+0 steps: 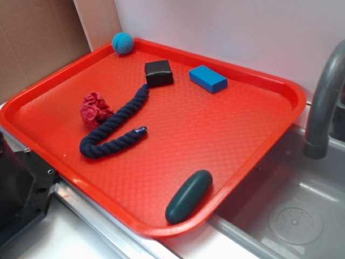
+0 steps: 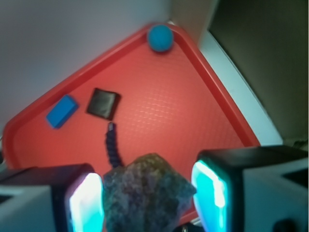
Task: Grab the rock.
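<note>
In the wrist view the rock [image 2: 145, 193], a rough brown-grey lump, sits between my glowing teal fingertip pads [image 2: 87, 203]. It presses against the left pad, and its pointed corner meets the right one. My gripper [image 2: 147, 198] is shut on it, high above the red tray [image 2: 169, 106]. In the exterior view neither the gripper nor the rock shows.
On the tray [image 1: 226, 140] lie a teal ball [image 1: 122, 42] in the far corner, a black block [image 1: 159, 73], a blue block [image 1: 208, 79], a navy rope [image 1: 116, 127], a red cloth wad [image 1: 95, 109] and a dark green oval [image 1: 188, 196]. A grey faucet [image 1: 323, 102] and sink [image 1: 291, 216] are on the right.
</note>
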Motion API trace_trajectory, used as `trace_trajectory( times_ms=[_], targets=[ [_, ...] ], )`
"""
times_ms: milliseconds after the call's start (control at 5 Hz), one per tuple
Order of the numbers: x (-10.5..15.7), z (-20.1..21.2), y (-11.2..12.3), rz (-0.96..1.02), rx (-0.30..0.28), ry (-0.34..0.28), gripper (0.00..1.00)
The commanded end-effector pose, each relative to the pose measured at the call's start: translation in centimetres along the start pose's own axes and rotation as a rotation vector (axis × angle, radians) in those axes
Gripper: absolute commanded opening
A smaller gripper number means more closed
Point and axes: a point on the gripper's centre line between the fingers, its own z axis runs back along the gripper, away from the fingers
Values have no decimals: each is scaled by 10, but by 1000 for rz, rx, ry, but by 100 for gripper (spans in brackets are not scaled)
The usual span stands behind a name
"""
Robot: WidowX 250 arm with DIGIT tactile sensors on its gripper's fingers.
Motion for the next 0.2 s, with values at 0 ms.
trace_trajectory(
  times_ms=[0],
  targets=[
    [7, -1, 9, -76, 35, -28, 0]
  ],
)
